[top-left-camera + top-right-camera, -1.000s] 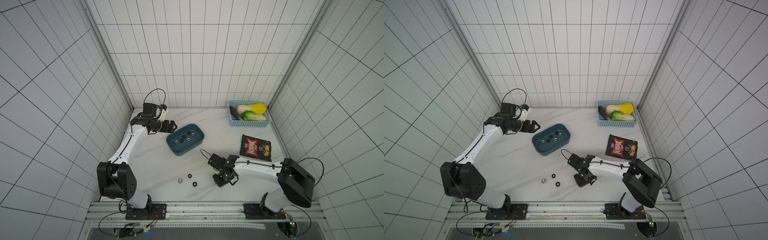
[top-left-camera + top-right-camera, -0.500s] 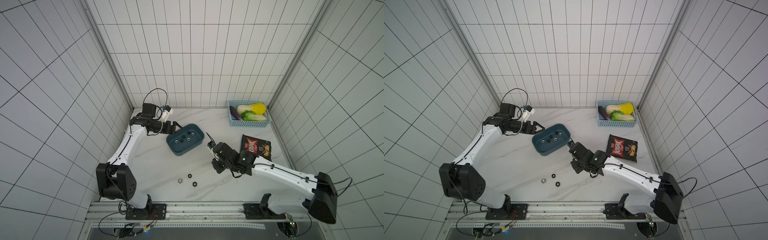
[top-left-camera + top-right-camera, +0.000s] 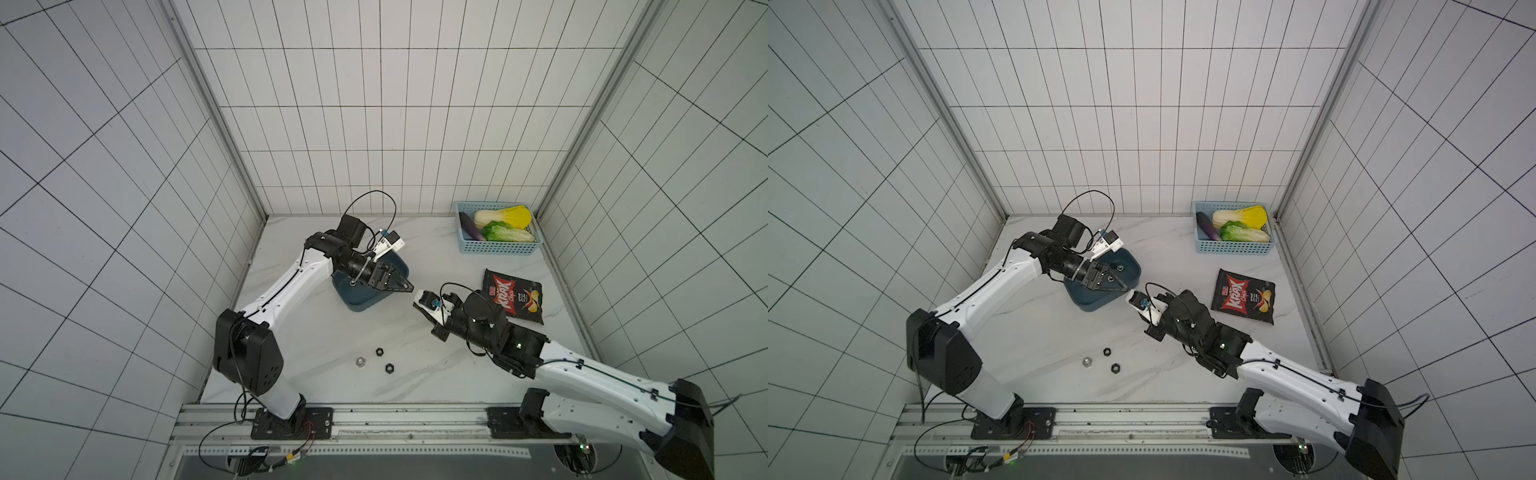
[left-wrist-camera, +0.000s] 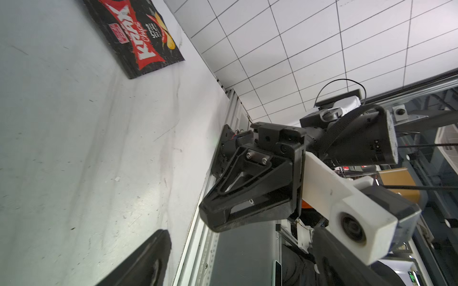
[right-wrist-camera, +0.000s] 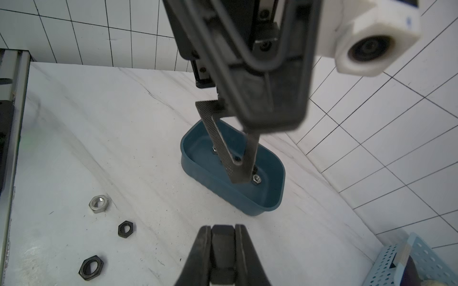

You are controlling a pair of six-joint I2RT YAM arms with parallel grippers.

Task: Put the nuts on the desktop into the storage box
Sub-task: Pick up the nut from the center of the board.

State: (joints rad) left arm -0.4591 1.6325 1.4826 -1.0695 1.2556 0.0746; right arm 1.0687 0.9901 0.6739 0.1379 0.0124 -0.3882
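The dark teal storage box point(image 3: 360, 302) stands on the white desktop point(image 3: 316, 332) with several nuts point(image 5: 256, 178) in it. My left gripper point(image 3: 405, 286) hangs over the box, open and holding nothing; in its own wrist view its fingers point(image 4: 148, 257) stand wide apart. My right gripper point(image 5: 223, 235) hovers just right of the box, pointing at it, shut on a black nut point(image 5: 222, 241). One silver nut point(image 3: 360, 362) and two black nuts point(image 3: 379, 351) point(image 3: 389, 368) lie on the desktop near the front.
A light blue basket point(image 3: 496, 248) of vegetables sits at the back right. A black chips bag point(image 3: 515, 301) lies flat beside my right arm. A metal rail point(image 3: 374, 415) runs along the front edge. Tiled walls close in three sides.
My right gripper has risen from the front of the desktop and travelled toward the box with the nut in it. My left gripper has swung from the left of the box to over it.
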